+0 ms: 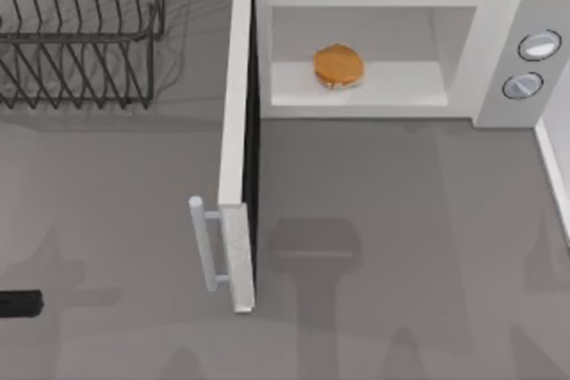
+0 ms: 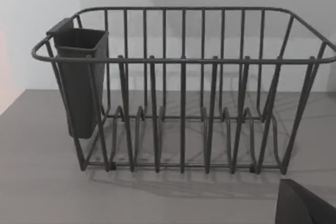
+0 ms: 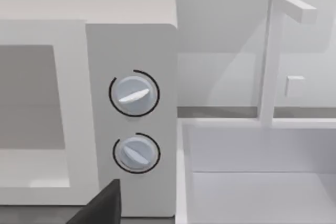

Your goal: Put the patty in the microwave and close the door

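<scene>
Closing the door is what's left

Sitting inside the microwave (image 1: 383,51), on the cavity floor, the patty (image 1: 338,67) looks placed. The door (image 1: 237,149) stands wide open, swung out from the microwave's left edge, its handle (image 1: 204,243) at the far end. A dark piece of my left arm (image 1: 20,303) lies well left of the door; my right wrist camera faces the knobs (image 3: 134,94). I cannot tell either gripper's opening. Risk as I judge it: pushing near the hinge could shove the microwave rather than swing the door.
</scene>
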